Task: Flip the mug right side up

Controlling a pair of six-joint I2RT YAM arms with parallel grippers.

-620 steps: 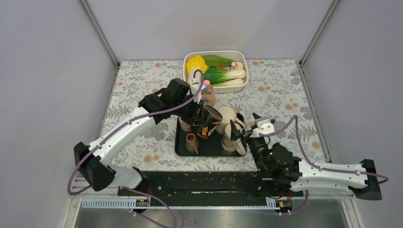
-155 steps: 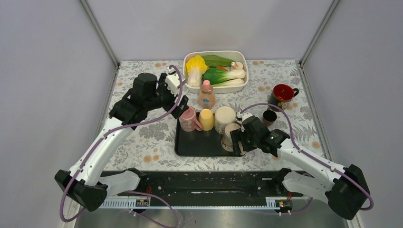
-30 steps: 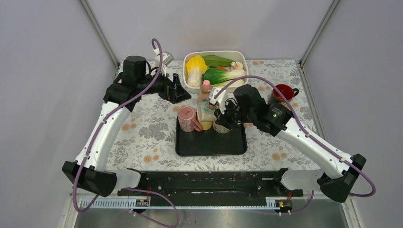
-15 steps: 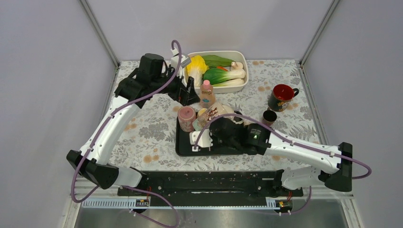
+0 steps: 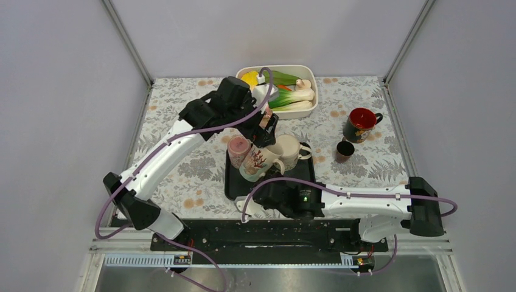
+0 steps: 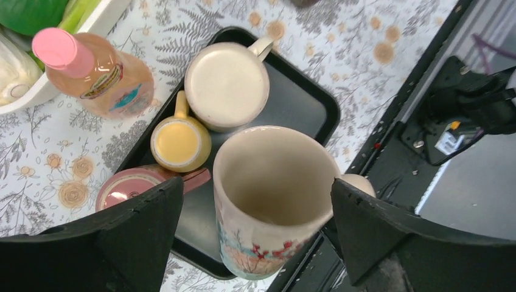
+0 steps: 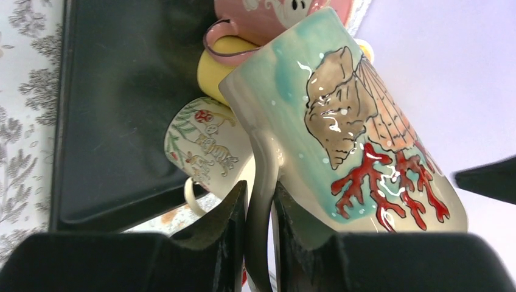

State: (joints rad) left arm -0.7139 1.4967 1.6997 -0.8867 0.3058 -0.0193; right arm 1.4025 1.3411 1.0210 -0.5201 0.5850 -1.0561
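Floral cloth (image 5: 371,176) covers the table. On the left, the left gripper (image 6: 256,182) hangs with its fingers spread wide, and the rim of the coral-painted mug (image 5: 260,162) lies between them. That mug is held tilted over the black tray (image 6: 298,106), its mouth facing the left wrist camera, with a pink mug (image 5: 238,148) at its 10 o'clock. The right gripper (image 7: 258,204) is clamped on its handle from 6 o'clock. A red mug (image 5: 360,125) stands upright at the tray's 2 o'clock.

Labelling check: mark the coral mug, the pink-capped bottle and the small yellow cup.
coral mug (image 6: 268,182): left wrist view, inner wall.
pink-capped bottle (image 6: 112,85): left wrist view, label.
yellow cup (image 6: 176,141): left wrist view, top face.
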